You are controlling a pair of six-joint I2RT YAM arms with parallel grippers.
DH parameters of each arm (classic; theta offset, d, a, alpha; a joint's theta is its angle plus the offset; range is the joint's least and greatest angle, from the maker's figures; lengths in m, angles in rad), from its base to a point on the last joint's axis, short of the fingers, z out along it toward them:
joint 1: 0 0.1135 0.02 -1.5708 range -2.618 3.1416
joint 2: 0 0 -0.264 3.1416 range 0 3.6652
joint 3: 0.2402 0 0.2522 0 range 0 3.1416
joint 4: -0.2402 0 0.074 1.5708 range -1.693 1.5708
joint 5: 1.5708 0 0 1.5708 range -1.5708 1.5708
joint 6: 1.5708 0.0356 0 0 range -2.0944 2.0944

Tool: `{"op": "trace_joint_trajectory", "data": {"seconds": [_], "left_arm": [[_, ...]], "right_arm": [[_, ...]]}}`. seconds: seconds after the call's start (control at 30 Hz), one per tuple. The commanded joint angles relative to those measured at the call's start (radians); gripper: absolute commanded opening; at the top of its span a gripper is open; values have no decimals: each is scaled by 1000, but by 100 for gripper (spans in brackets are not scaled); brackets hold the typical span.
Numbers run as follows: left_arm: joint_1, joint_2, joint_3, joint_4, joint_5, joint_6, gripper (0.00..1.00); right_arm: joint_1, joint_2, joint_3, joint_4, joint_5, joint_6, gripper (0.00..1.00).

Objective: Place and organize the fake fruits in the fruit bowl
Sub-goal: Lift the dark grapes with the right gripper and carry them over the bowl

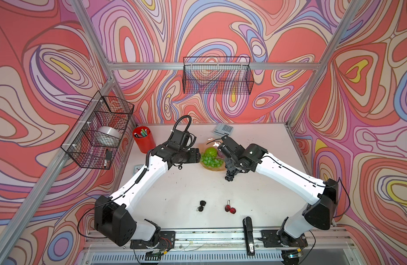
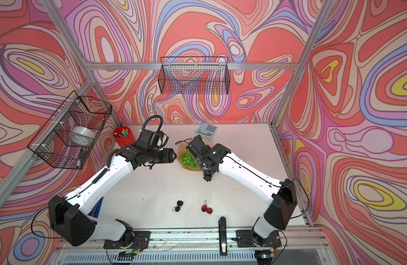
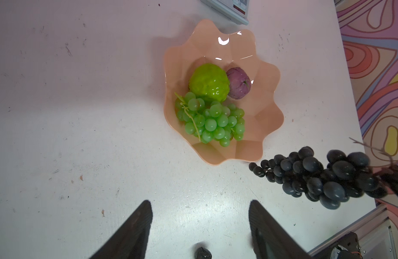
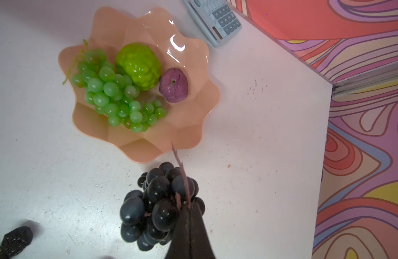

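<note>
The peach-pink fruit bowl [image 1: 209,169] [image 3: 272,74] [image 4: 135,154] stands at the back middle of the table. In it lie the green grape bunch [image 1: 211,160] [image 3: 211,121] [image 4: 112,98], the lime-green ball [image 3: 209,81] [image 4: 138,65] and the purple ball [image 3: 238,83] [image 4: 173,85]. My right gripper [image 4: 189,207] is shut on the stem of the dark purple grape bunch [image 1: 231,175] [image 2: 207,175] [image 4: 157,206], which hangs just outside the bowl's near rim. Left of the bowl, my left gripper [image 3: 199,205] hovers open and empty. The black cherry pair [image 1: 201,205] and red cherry pair [image 1: 230,208] lie on the table nearer the front.
A red pen cup [image 1: 144,140] stands at the back left and a calculator [image 1: 223,130] behind the bowl. A black stapler [image 1: 248,234] lies at the front edge, a small clock [image 1: 137,169] at the left edge. Wire baskets [image 1: 99,130] [image 1: 217,75] hang on the walls.
</note>
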Motion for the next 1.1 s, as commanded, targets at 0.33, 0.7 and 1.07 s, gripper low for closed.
{"op": "trace_joint_trajectory", "data": {"seconds": [0.33,0.7,1.07], "left_arm": [[1,-28,-9,-26,-22,-12,72],[1,-36,-6,-54,-30,-8,72],[1,-18,11,-63,-27,-5,72]], "right_arm": [[-114,44,227,136,-177,-102,0],[-184,131,273,234,-265,-131,0],[-214,153,174,283,-306,-105,0]]}}
